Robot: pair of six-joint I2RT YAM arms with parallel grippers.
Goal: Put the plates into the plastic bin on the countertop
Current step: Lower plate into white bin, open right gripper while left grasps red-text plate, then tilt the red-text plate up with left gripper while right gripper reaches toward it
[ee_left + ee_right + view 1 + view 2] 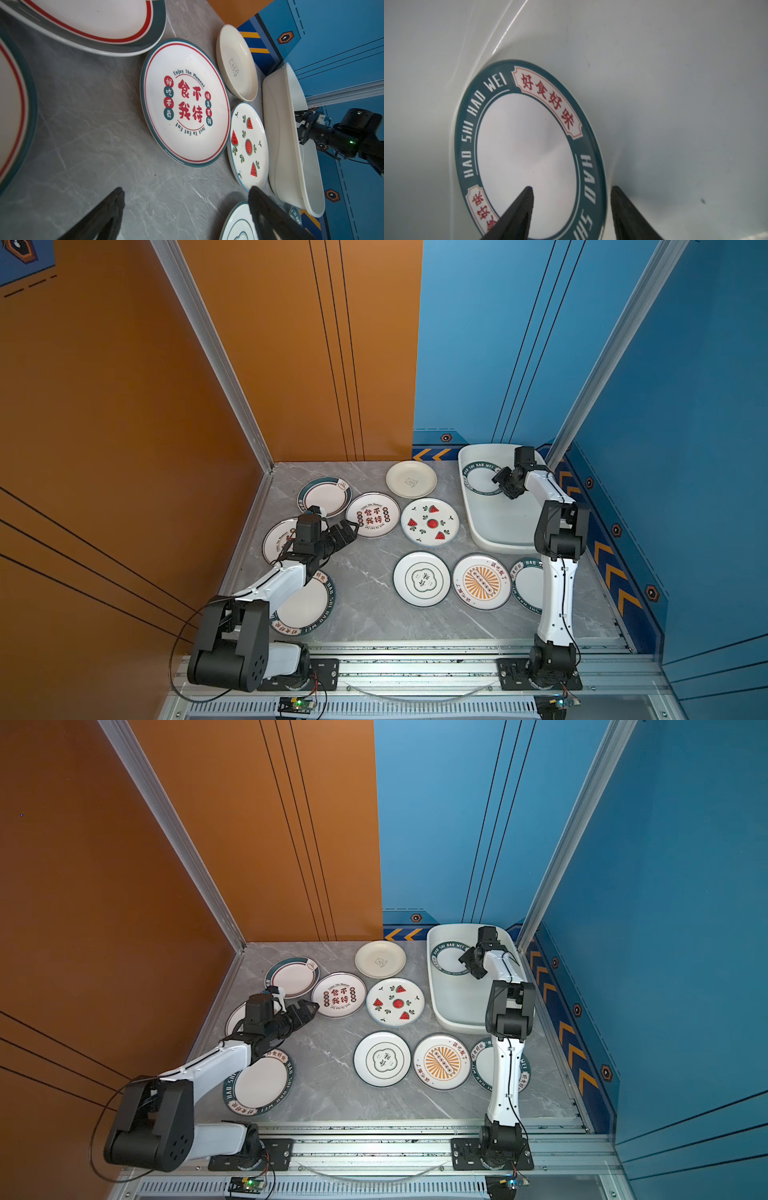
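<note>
**Positions are given from the white plastic bin** (pixel 503 526), which stands on the grey marble countertop (pixel 365 601).

- **In the bin:** one green-rimmed "HAO SHI HAO WEI" plate (pixel 525 149) lies at the end farthest from the arm bases.
- **Right gripper** (pixel 572 188): it hangs inside the bin over this plate, released. Its fingers stand apart, one above the plate's white well and the other outside the rim, with the rim passing ungripped between them.
- **Beside the bin:** the watermelon plate (pixel 430 522) rests just beside the bin's outer wall, on the left arm's side. Beyond it lies the red-character "Enjoy The Moment" plate (pixel 372 515).
- **Left gripper** (pixel 186 188): well apart from the bin, it hovers by that plate's edge, spread wide and empty.
- **Near end:** the sunburst plate (pixel 481 581) lies near the bin's end closest to the arm bases.
</note>
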